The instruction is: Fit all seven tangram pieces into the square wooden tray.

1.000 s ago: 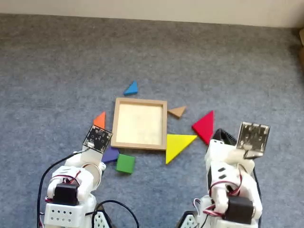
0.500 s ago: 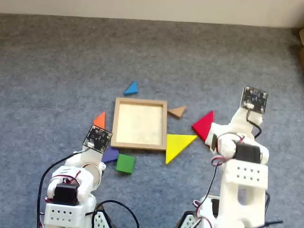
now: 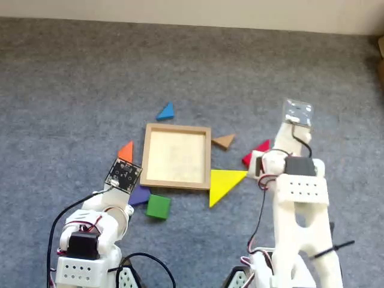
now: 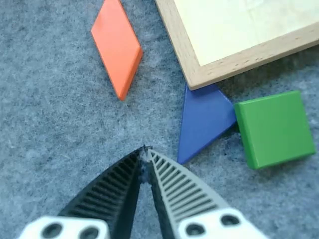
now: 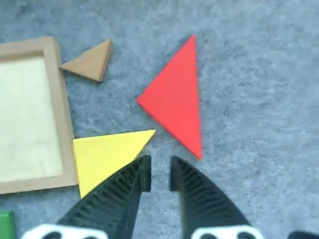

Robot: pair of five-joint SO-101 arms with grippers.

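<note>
The square wooden tray [image 3: 147, 153] lies empty mid-table, its rim also in the left wrist view [image 4: 199, 74] and the right wrist view [image 5: 59, 107]. Loose around it are a light blue triangle [image 3: 166, 111], an orange parallelogram [image 3: 125, 151] [image 4: 118, 47], a brown triangle [image 3: 224, 141] [image 5: 89, 62], a yellow triangle [image 3: 225, 183] [image 5: 107, 154], a green square [image 3: 158, 206] [image 4: 274, 128] and a dark blue triangle [image 3: 140, 195] [image 4: 204, 122]. My right arm partly covers the red triangle [image 3: 259, 147] [image 5: 174, 97]. My right gripper [image 5: 158, 174] hangs slightly open, empty, between the red and yellow pieces. My left gripper [image 4: 145, 152] is shut, empty, beside the dark blue triangle.
Grey carpet [image 3: 78, 78] covers the table, with open room behind and to both sides of the tray. The two arm bases stand at the near edge. A pale wall strip [image 3: 192, 9] runs along the far side.
My right arm has unfolded and swung forward and left, so it now stands over the red triangle and hides part of it. The left arm and the pieces have stayed put.
</note>
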